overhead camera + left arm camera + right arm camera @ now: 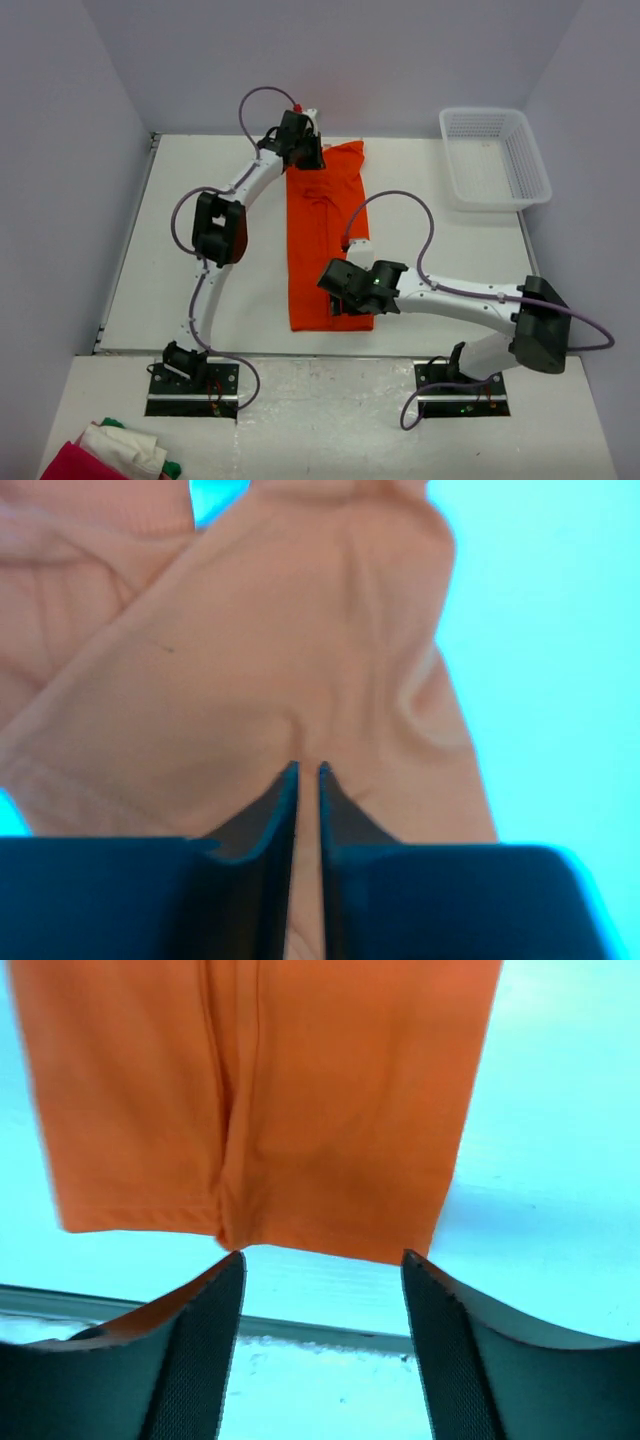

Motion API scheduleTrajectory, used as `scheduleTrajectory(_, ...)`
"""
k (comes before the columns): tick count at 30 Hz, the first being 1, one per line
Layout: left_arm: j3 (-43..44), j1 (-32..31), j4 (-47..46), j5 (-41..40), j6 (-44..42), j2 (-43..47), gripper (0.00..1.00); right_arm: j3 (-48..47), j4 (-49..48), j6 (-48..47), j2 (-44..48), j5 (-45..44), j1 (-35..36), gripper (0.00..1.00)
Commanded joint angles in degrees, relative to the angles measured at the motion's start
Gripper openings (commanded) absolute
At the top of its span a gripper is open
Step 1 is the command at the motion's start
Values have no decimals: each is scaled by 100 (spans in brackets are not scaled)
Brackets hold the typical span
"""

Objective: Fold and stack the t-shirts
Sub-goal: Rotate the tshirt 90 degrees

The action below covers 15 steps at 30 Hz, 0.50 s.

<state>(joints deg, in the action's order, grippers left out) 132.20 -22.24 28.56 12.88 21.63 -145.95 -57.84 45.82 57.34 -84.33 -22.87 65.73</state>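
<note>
Down the middle of the white bench [450,250] lies a plain bright orange t-shirt [325,240] of thin cloth, flat and folded lengthwise into a narrow strip. Its long axis runs from the far side to the near edge, with the hem towards the arm bases and a flap of cloth jutting right at the far end. Soft creases run along its length. At the far end, the left gripper [308,772] hovers above the cloth with its fingers almost together, holding nothing. At the hem, the right gripper [322,1260] hovers with fingers apart, holding nothing.
</note>
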Motion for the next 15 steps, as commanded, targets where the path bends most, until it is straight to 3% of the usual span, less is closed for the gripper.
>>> scheduleTrajectory(1, -1, -245, -114, -539, 25, 1497, 19, -464, 1234, 180, 784, -920, -43, 74)
scheduleTrajectory(5, -1112, -447, 492, -1662, 184, 2701, 36, -70, 1273, -3, 1828, -816, -638, 84)
scheduleTrajectory(7, -1686, -439, 896, -1737, 455, 3492, 40, 472, 957, -205, 2314, -667, -851, 85)
scheduleTrajectory(10, -2890, -282, 1371, -1159, 640, 4380, 40, 1185, 68, -663, 3176, 254, -1263, 85)
scheduleTrajectory(12, -4145, -246, 1390, -464, 719, 5133, 39, 1581, -187, -689, 3484, 973, -1457, 80)
scheduleTrajectory(13, -5194, -237, 1207, 16, 772, 5442, 38, 1731, -440, -689, 3581, 1091, -1545, 79)
scheduleTrajectory(15, -6175, -176, 653, 432, 904, 6400, 37, 2152, -644, -602, 3827, 1302, -1625, 76)
